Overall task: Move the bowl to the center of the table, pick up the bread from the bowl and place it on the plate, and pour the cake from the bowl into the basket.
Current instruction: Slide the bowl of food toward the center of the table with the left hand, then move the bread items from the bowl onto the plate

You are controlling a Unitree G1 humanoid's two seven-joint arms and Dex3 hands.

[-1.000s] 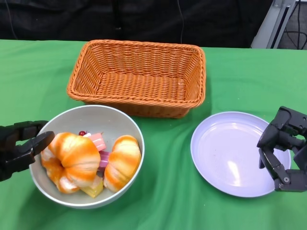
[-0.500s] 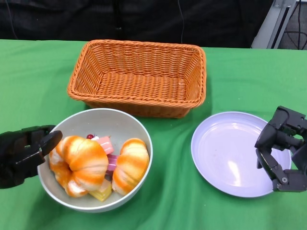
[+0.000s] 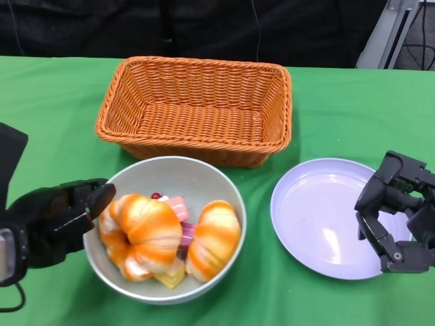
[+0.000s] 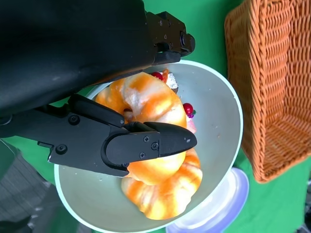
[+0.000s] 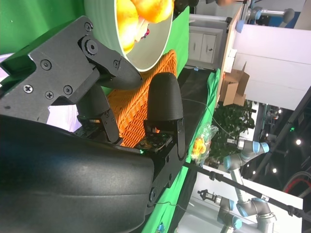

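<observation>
Green table (image 3: pixel 326 102), filling the head view below a dark backdrop. Upper centre: woven orange basket (image 3: pixel 197 109), holding nothing visible; it stands just behind the bowl, where the cake can later be tipped into it.

Lower centre-left: grey bowl (image 3: pixel 197 180), its far rim just in front of the basket's near wall. It holds two orange-and-white bread rolls (image 3: pixel 146 227), lying side by side, with pink-and-yellow cake pieces (image 3: pixel 178 207) wedged between and beneath them and a small red berry-like piece at the back. The bowl sits somewhat left of mid-frame, so the centring step appears under way rather than finished.

Right of centre: pale lilac plate (image 3: pixel 312 210), well apart from the bowl and bare of food, awaiting the bread.

Lower left: left hand (image 3: pixel 58 221), at the bowl's left rim. In the left wrist view one of its fingers (image 4: pixel 150 145) lies across the rolls inside the bowl while the rest of the hand stays outside the wall, an open-fingered push against the rim suited to sliding the bowl sideways.

Lower right: right hand (image 3: pixel 394 210), over the plate's right edge, fingers nearly closed and holding nothing; judged to be waiting near the plate until the bread is to be lifted.
</observation>
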